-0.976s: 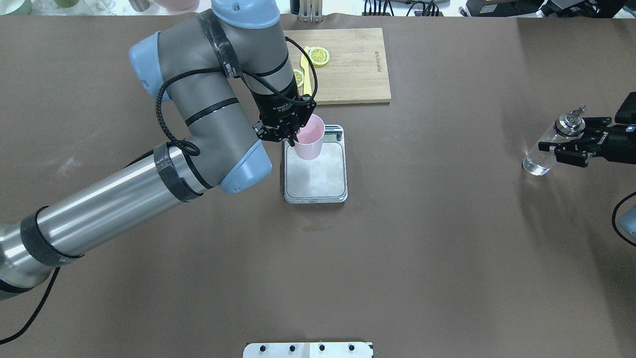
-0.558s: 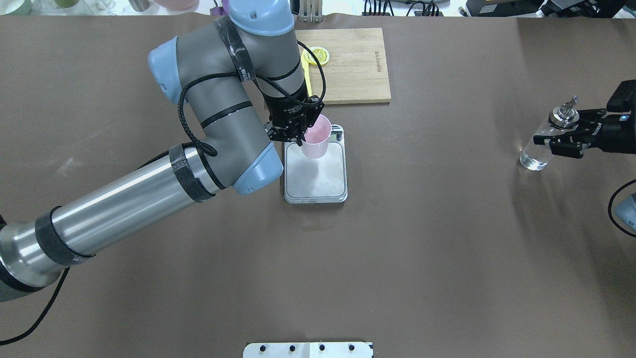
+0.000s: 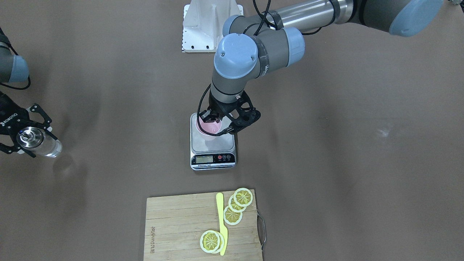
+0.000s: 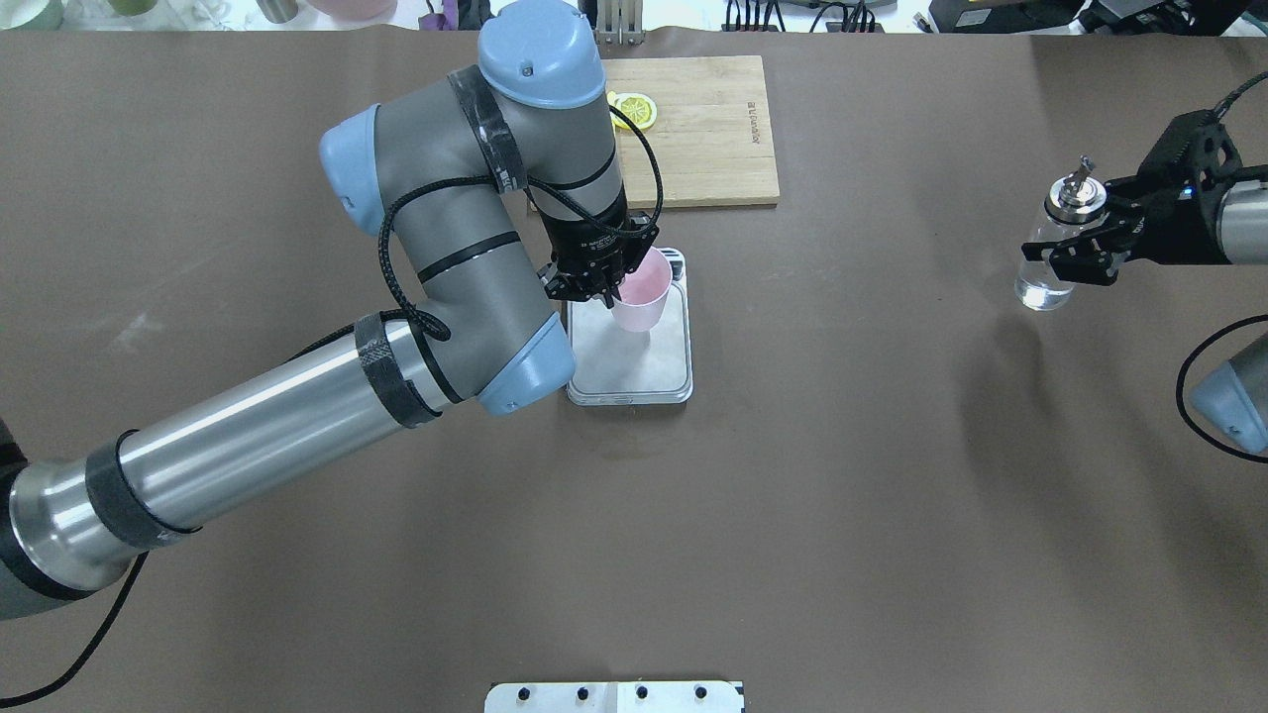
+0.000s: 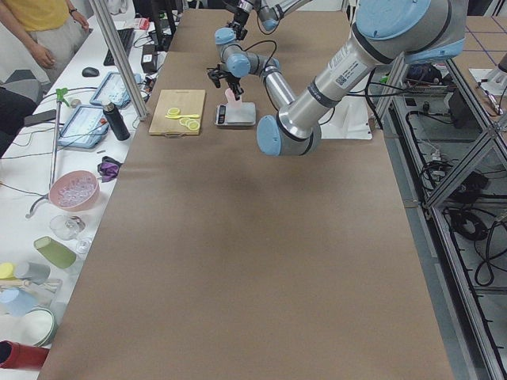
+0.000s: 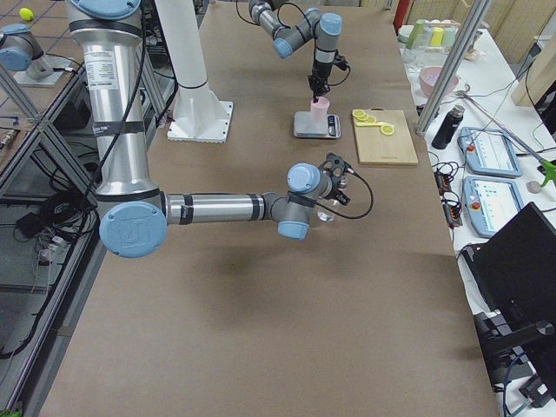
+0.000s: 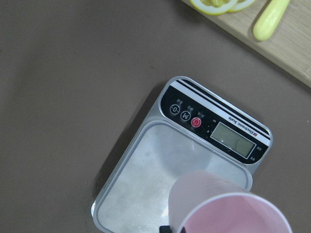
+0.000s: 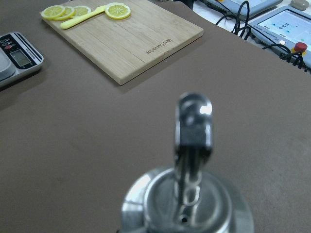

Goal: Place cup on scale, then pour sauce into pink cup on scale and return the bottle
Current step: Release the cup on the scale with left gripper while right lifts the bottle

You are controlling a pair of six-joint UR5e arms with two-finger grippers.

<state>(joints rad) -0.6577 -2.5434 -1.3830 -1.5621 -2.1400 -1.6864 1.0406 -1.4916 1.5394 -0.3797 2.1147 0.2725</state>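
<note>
Item one, the cup [image 4: 644, 300]: pale pink, plain wall, mouth up and slightly tilted, over the middle of the scale [image 4: 634, 368]; you cannot tell from these views whether its base touches the silver platform. The left claw [image 4: 611, 293] pinches the cup's rim on the robot's left side, one finger inside and one outside the wall. The scale lies flat near the middle of the bench [image 4: 842, 495], its black strip with screen and round buttons facing away from the robot. Item two, the bottle [image 4: 1039, 269]: slim clear glass, silver neck and spout uppermost, close to upright, far out toward the robot's right end of the bench and well apart from the scale. The right claw [image 4: 1075, 248] is clamped around its upper body just under the metal neck. The sauce [image 4: 1034, 293] shows as colourless liquid low in the glass. Beyond the scale you have a bamboo cutting board [image 4: 708, 129] carrying lemon slices [image 3: 232, 215] and a yellow knife [image 3: 221, 224].
</note>
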